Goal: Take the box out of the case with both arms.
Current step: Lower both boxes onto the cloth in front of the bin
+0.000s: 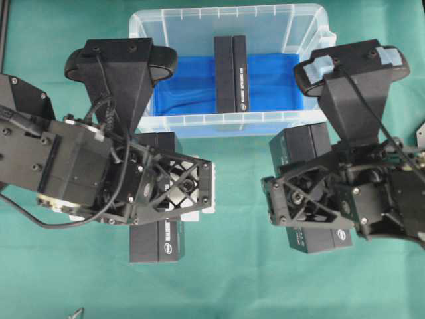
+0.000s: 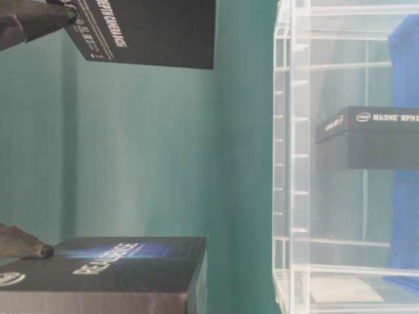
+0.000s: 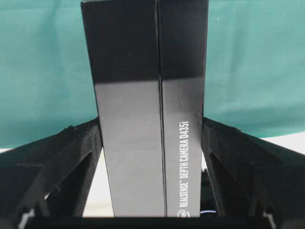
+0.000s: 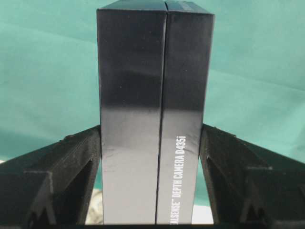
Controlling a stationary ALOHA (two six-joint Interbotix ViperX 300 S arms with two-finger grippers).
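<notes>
The clear case [image 1: 229,123] stands at the back middle, with a blue sheet and one black box [image 1: 231,73] upright inside; this box also shows in the table-level view [image 2: 373,137]. My left gripper [image 1: 176,193] is shut on a second black box [image 1: 154,242] outside the case, in front of its left end; the left wrist view shows the box [image 3: 147,95] clamped between both fingers [image 3: 81,157]. My right gripper [image 1: 299,199] is shut on a third black box [image 1: 322,236] in front of the case's right end, clamped likewise in the right wrist view [image 4: 155,95].
Green cloth [image 1: 239,266] covers the table. The two arms' black bodies overhang the case's left [image 1: 119,60] and right [image 1: 352,66] ends. A metal part [image 1: 420,133] sits at the right edge. The two held boxes appear at table level [image 2: 150,33] [image 2: 118,268].
</notes>
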